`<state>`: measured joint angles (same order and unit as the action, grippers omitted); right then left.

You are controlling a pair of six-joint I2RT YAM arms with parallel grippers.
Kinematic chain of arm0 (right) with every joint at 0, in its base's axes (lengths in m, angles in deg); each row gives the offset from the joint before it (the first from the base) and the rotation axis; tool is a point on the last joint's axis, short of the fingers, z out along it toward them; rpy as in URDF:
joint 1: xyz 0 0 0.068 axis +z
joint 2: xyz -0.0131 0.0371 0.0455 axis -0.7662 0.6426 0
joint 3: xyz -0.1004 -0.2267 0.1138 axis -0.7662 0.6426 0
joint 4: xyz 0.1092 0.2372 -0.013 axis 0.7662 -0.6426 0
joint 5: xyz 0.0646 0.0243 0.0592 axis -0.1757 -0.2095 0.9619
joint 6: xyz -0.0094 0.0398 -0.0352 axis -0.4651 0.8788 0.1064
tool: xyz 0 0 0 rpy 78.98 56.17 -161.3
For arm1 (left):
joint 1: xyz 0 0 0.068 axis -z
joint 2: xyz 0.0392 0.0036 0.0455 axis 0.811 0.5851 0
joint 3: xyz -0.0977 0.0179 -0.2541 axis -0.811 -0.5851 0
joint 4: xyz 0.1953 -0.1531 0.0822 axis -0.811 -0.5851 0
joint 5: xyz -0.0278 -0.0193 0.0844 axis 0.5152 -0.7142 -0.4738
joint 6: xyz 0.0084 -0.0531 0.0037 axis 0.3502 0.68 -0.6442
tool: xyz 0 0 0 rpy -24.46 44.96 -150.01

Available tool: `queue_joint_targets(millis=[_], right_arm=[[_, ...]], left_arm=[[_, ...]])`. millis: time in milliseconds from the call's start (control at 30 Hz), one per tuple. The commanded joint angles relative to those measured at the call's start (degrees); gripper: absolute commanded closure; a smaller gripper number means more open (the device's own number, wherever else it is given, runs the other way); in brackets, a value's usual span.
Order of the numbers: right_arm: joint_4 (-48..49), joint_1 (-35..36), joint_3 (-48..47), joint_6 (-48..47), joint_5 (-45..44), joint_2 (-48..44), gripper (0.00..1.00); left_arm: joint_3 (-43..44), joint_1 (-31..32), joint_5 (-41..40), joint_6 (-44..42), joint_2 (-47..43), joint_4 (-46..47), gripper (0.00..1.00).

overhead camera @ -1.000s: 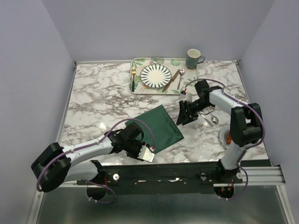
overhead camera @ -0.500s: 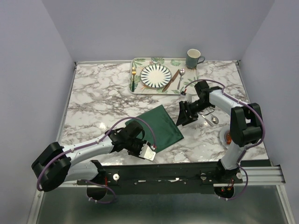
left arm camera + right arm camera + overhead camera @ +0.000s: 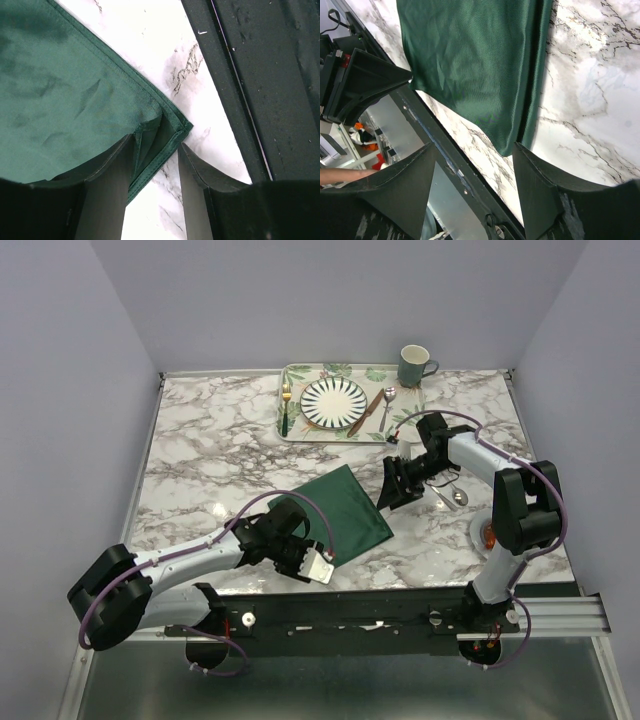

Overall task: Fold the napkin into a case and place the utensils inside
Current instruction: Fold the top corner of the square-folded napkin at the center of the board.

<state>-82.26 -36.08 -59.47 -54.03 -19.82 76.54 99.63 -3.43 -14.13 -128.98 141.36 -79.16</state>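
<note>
**Left claw** (image 3: 155,150): spread. Its two fingers (image 3: 106,190) straddle the near corner of the napkin (image 3: 60,85). The doubled hem of that corner lies in the gap and is not yet pinched. The cloth drapes over one fingertip, so the wrist view cannot show whether that finger already touches it.

**Right claw** (image 3: 472,150): spread wide and holding nothing. It is poised above the napkin's right-hand corner, and the tip of that corner shows between its fingers.

**Napkin:** a dark green sheet lying flat on the tabletop (image 3: 200,450). It sits between the two arms, turned cornerwise and close to the front edge. Two stacked hems at the near corner suggest that one fold is already made. The cloth is broad and not yet a narrow case.

**Utensils:** all lie on the tray (image 3: 330,368) at the far edge, well apart from the napkin.
- The fork (image 3: 286,392) is left of the plate (image 3: 334,401).
- The knife (image 3: 365,412) and spoon (image 3: 386,400) are right of the plate.

**Step in hand (judged):** the folding stage, at the moment of taking corners for a further fold. Loading the utensils has not begun.

**Next move (judged):**
- The left claw should close on both layers of the hem together, so the layers do not part.
- The right claw should descend and take its own corner.
- Both should lift only enough to clear the cloth beneath, then carry the edge across evenly.
- The cloth has a sheen and will probably slip in a shallow pinch.
</note>
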Motion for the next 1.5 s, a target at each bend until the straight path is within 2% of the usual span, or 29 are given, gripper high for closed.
queue_joint_targets(millis=[0, 200, 367, 500, 567, 667, 700, 800, 900, 1033, 1200, 1300, 1467], right_arm=[[-0.6, 0.2, 0.7, 0.4, 1.3, -0.4, 0.29], [-0.8, 0.3, 0.6, 0.4, 1.4, -0.1, 0.29], [-1.0, 0.3, 0.6, 0.3, 1.4, 0.0, 0.28], [-1.0, 0.3, 0.7, 0.3, 1.4, 0.0, 0.28], [-1.0, 0.3, 0.7, 0.3, 1.5, 0.0, 0.28], [-1.0, 0.4, 0.7, 0.3, 1.5, 0.0, 0.28], [-1.0, 0.3, 0.6, 0.3, 1.5, 0.0, 0.28], [-1.0, 0.3, 0.5, 0.3, 1.4, 0.3, 0.28], [-1.0, 0.4, 0.2, 0.3, 1.2, 0.8, 0.28], [-1.2, 0.3, -0.3, 0.3, 0.6, 0.9, 0.28], [-1.6, 0.3, -0.8, 0.0, -0.4, 0.3, 0.28], [-1.6, 0.3, -0.9, -0.1, -1.1, 0.0, 0.29], [-1.6, 0.4, -0.6, -0.4, -2.5, -0.5, 0.29]], left_arm=[[1.4, 0.6, -1.6, 0.9, 0.9, 2.1, 0.47], [1.4, 0.7, -2.7, 2.0, 1.4, 3.9, 0.50], [1.2, 0.7, -3.0, 2.3, 1.4, 5.3, 0.49], [1.2, 0.7, -3.4, 2.4, 1.6, 6.2, 0.36], [1.4, 0.7, -3.4, 2.5, 1.9, 6.0, 0.35], [1.4, 0.8, -3.2, 2.4, 1.8, 6.0, 0.42], [1.5, 0.8, -2.9, 2.4, 1.7, 5.8, 0.49], [1.8, 0.8, -1.6, 1.5, 1.2, 4.8, 0.62], [2.6, 0.7, -0.9, 1.6, 1.3, 3.0, 0.84], [7.1, -0.9, 0.5, 3.1, 3.7, 0.9, 0.93], [15.0, -4.8, 2.2, 6.0, 11.5, -0.1, 0.96], [23.0, -8.3, 3.0, 8.1, 19.4, -1.2, 0.96], [41.3, -13.9, 5.7, 12.1, 34.4, -6.7, 0.96]])
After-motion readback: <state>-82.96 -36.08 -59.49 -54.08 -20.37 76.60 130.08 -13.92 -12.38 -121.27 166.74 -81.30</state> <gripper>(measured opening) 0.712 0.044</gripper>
